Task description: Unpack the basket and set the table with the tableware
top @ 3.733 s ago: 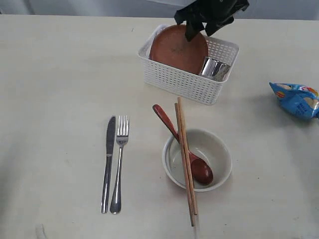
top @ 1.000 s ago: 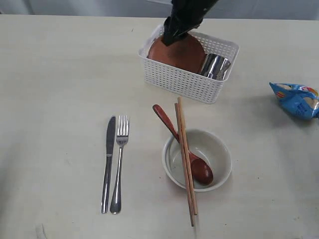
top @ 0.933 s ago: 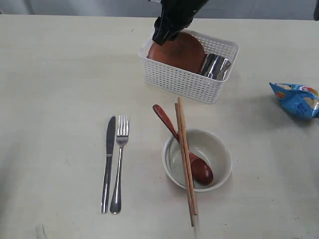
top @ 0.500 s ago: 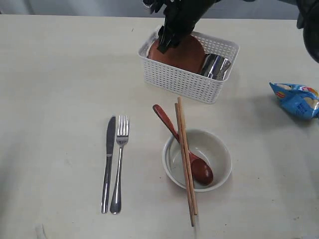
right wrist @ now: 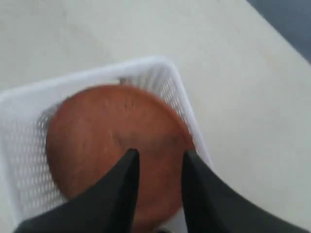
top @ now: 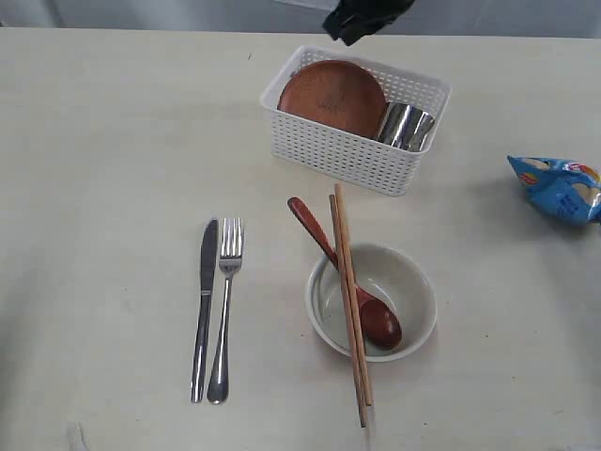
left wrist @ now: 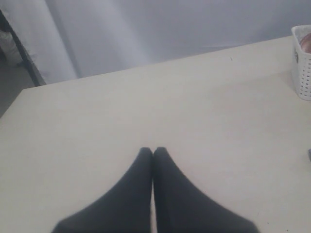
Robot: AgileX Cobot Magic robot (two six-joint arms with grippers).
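- Five pieces are already lying out on the table [top: 113, 169]. The knife [top: 204, 305] and the fork [top: 223, 319] are sitting side by side, apart from the other pieces.
- The bowl [top: 413, 291] is standing on the tabletop, apart from the basket [top: 338, 155]. The wooden spoon [top: 380, 324] is resting inside it with its handle leaning out over the rim. The chopsticks [top: 349, 301] are lying across that rim.
- The basket is still holding two pieces. The plate [top: 331, 94] is leaning tilted inside it, and the cup [top: 406, 127] is sitting beside the plate at one end.
- The right gripper [right wrist: 159, 158] is hovering above the plate. Its jaws are standing moderately apart and gripping nothing, and the plate is showing through the gap.
- The left gripper [left wrist: 153, 151] is hanging over bare table with its jaws pressed together, holding nothing.
- The snack bag [top: 559, 186] is lying well apart from the basket and is not counting as tableware.
- Judgement: the task is running past halfway. The plate and the cup are awaiting removal, and the plate looks to be the piece being addressed.
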